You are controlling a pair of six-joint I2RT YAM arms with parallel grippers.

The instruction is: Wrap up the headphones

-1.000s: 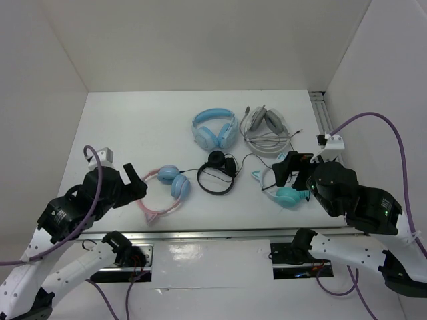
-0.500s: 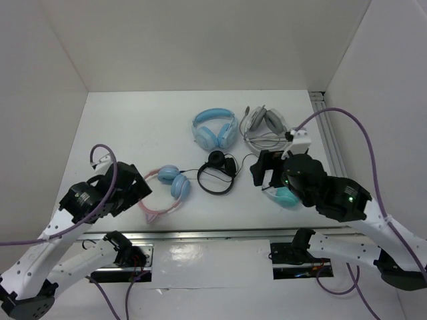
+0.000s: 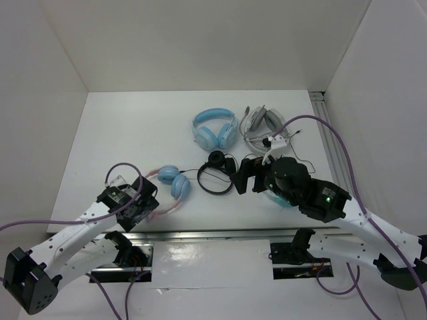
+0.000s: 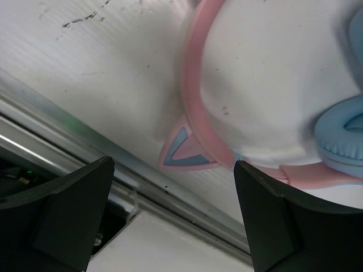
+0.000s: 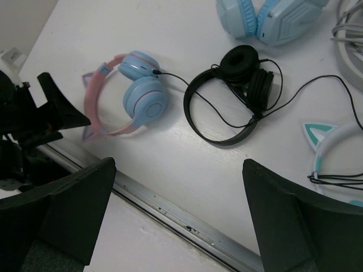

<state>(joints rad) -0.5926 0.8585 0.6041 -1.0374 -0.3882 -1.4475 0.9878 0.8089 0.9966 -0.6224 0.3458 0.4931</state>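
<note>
Jaws apart, my left gripper [image 4: 173, 165] hangs over the pink headband [image 4: 195, 96] of the headphones [image 5: 143, 93], near left. I should clamp the band squarely, leaving my right gripper [image 5: 178, 164], likewise spread, for the cable [image 5: 171, 77].

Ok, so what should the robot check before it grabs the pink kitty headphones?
1. Left fingers open: ok, they are wide apart.
2. Pink headband of the headphones between them: ok, it and one cat ear show in the gap.
3. Fingers touching the headband: cannot tell.
4. Right fingers open and free: ok, they hold nothing.
5. Cable loose: cannot tell. It runs from the blue earcup toward the black headphones and may be tangled there.
</note>
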